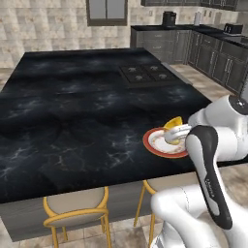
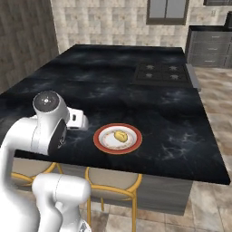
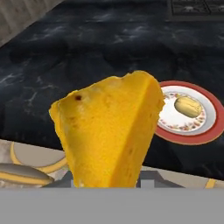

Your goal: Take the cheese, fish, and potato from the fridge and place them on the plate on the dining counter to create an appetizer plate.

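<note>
While the potato [image 3: 188, 106] sits on the plate [image 3: 209, 127], the claw apparently grips the cheese [image 3: 109, 131].

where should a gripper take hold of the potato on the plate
Across the narrow middle of the potato, coming straight down from above: it lies flat, alone on the plate, its oval long axis level and both long sides free.

- Even, soft rendered light; no hard shadows anywhere.
- The black table [image 1: 72, 111] shows faint pale sheen, no glare.
- The cheese [image 3: 109, 131] looms close, slightly soft-edged.
- All views look low-resolution, mildly blurred.
</note>
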### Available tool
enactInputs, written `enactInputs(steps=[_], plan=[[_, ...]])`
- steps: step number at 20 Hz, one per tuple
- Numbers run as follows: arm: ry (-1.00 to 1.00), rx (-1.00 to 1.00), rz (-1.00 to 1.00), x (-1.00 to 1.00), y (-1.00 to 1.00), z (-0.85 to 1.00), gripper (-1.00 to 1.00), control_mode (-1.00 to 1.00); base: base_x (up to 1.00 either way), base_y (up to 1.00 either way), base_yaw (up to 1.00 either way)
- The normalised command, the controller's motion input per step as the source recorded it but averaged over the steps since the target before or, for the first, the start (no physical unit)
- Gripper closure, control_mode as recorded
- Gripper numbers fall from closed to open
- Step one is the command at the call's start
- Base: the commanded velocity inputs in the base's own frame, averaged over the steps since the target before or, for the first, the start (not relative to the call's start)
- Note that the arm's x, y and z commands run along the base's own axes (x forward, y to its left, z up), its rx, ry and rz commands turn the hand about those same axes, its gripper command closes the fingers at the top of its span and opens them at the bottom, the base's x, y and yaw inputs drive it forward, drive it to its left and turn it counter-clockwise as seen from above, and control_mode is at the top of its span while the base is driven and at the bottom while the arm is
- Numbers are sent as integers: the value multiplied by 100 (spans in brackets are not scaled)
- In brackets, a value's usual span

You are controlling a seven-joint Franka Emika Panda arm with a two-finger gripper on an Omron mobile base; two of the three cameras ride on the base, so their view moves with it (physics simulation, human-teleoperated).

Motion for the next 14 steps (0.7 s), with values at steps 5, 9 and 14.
enactInputs(steps=[5,9,14], plan=[[16,0,-23,46,-11,-22,100,-100,0,0,0],[12,0,-24,35,-34,-21,100,-100,0,0,0],[2,0,-13,32,-56,-33,100,-100,0,0,0]])
